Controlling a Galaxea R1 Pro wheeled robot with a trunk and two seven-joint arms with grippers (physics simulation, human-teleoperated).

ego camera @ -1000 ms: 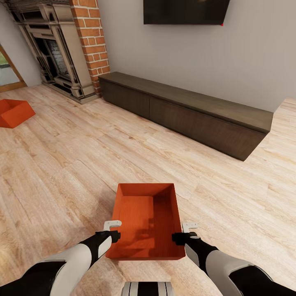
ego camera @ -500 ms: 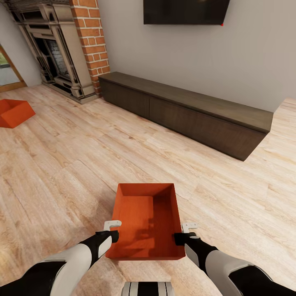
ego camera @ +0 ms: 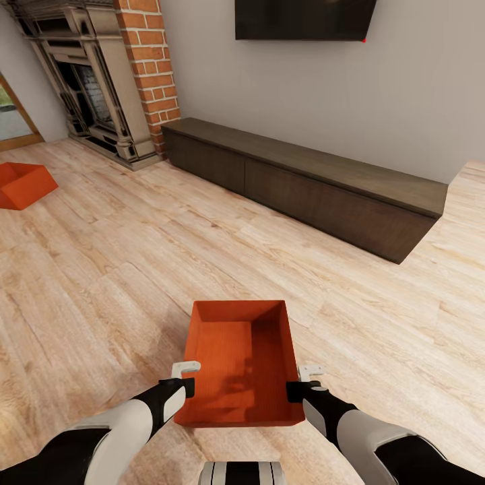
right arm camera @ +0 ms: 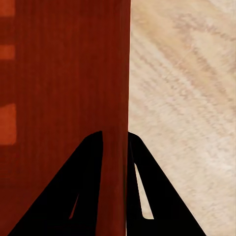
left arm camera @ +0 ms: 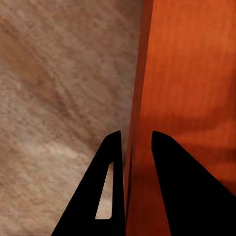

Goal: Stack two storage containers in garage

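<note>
One orange-red storage container (ego camera: 239, 360) sits on the light wood planks of the living room, just in front of me. My left gripper (ego camera: 186, 385) straddles its left wall and my right gripper (ego camera: 298, 389) straddles its right wall. In the left wrist view, the black fingers (left arm camera: 114, 162) of the left gripper (left arm camera: 135, 135) sit on either side of the container's thin wall (left arm camera: 140, 98). The right wrist view has the right gripper (right arm camera: 115, 133) pinching the container wall (right arm camera: 115, 73). The other storage container (ego camera: 23, 183) rests far off at the left, near the fireplace.
A long dark wood cabinet (ego camera: 303, 185) runs along the grey wall under a black TV (ego camera: 303, 19). A red-brick fireplace (ego camera: 101, 81) stands at the back left, beside a wood-framed glass door (ego camera: 12, 118). Open wood floor (ego camera: 135, 269) surrounds the near container.
Both grippers' inner fingers have drawn slightly closer to the container's walls. The container and the camera have stayed put.
</note>
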